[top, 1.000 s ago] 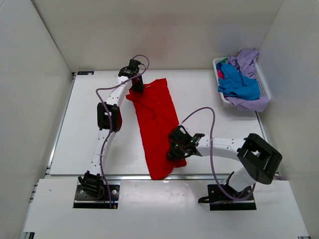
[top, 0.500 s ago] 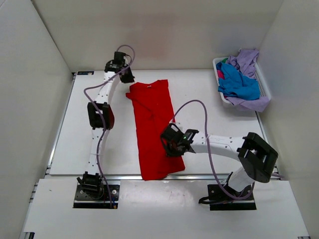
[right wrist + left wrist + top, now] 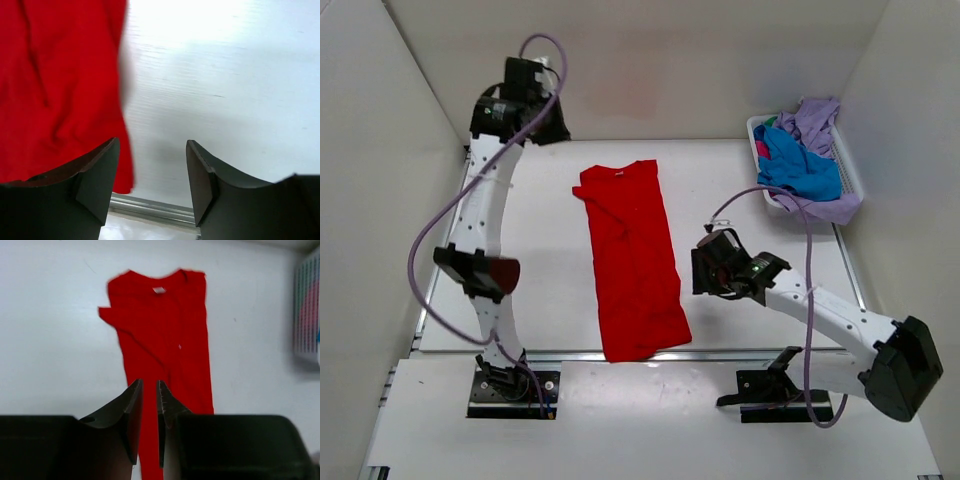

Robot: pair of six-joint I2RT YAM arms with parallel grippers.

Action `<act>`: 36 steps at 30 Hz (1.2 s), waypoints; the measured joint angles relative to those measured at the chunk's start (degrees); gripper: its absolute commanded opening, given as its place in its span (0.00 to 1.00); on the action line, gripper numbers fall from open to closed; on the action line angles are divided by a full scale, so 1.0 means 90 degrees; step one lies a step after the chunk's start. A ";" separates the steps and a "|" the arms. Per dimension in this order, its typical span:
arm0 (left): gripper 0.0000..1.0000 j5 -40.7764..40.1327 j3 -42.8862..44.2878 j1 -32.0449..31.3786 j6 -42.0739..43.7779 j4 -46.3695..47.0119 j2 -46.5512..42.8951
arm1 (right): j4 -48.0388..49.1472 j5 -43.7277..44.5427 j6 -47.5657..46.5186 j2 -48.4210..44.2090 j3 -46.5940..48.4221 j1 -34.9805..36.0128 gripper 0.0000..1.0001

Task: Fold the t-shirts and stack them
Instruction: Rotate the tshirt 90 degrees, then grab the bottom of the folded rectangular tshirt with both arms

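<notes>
A bright red t-shirt (image 3: 630,260) lies flat on the white table as a long narrow strip, collar at the far end; the left wrist view looks down on this t-shirt (image 3: 165,335) from high up. My left gripper (image 3: 552,128) hangs raised above the far left of the table, well clear of the collar. Its jaws (image 3: 149,382) stand a narrow gap apart with nothing between them. My right gripper (image 3: 704,275) is low, just right of the shirt's lower half, open and empty (image 3: 152,142); the red edge (image 3: 60,90) lies to its left.
A white slatted basket (image 3: 853,170) at the far right holds a blue shirt (image 3: 798,165) and a lavender one (image 3: 817,120); the basket (image 3: 306,310) shows at the left wrist view's right edge. White walls enclose the table. A metal rail (image 3: 150,210) runs along the near edge.
The left arm let go of the collar end and rose up and back to the far left. The right gripper opened, released the shirt's lower part and moved right off the cloth.
</notes>
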 measured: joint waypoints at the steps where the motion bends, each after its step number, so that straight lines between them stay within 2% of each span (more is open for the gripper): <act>1: 0.29 -0.0112 -0.0423 -0.0284 -0.0007 -0.0022 -0.0350 | -0.0039 -0.0029 -0.0114 -0.0129 -0.0080 -0.0102 0.54; 3: 0.30 -0.0359 -0.1387 -0.0794 -0.0012 -0.0066 -0.1025 | -0.0029 -0.0233 -0.0362 -0.0466 -0.0260 -0.0408 0.54; 6: 0.33 -0.0563 -0.4216 -0.1345 -0.0087 0.0471 -0.2654 | 0.0046 -0.0709 -0.0673 -0.1093 -0.0602 -0.1030 0.55; 8: 0.36 -0.0367 -0.6487 -0.1294 -0.0182 0.1069 -0.3966 | 0.0087 -0.1078 -0.0862 -0.1450 -0.0840 -0.1481 0.55; 10: 0.37 -0.0284 -0.8269 -0.1127 -0.0325 0.1438 -0.5032 | 0.0131 -0.1355 -0.0964 -0.1613 -0.1020 -0.1724 0.55; 12: 0.42 -0.0284 -0.9763 -0.1171 -0.0517 0.1707 -0.5897 | 0.0240 -0.1588 -0.1025 -0.1661 -0.1209 -0.1729 0.56; 15: 0.51 -0.0107 -1.1213 -0.1647 -0.0901 0.2178 -0.6530 | 0.0481 -0.1846 -0.1022 -0.1593 -0.1579 -0.1503 0.59; 19: 0.55 0.0044 -1.2012 -0.2154 -0.1350 0.2715 -0.6683 | 0.0877 -0.2008 -0.0821 -0.1370 -0.2013 -0.1100 0.62; 24: 0.51 0.0216 -1.2347 -0.2667 -0.1702 0.3487 -0.6674 | 0.1258 -0.2072 -0.0423 -0.1052 -0.2212 -0.0605 0.52; 30: 0.45 0.0304 -1.2852 -0.3755 -0.2246 0.4252 -0.6018 | 0.1596 -0.2069 0.0078 -0.0702 -0.2310 0.0002 0.51; 36: 0.50 0.0311 -1.3056 -0.4034 -0.2458 0.4505 -0.5632 | 0.1683 -0.1979 0.0347 -0.0459 -0.2310 0.0272 0.52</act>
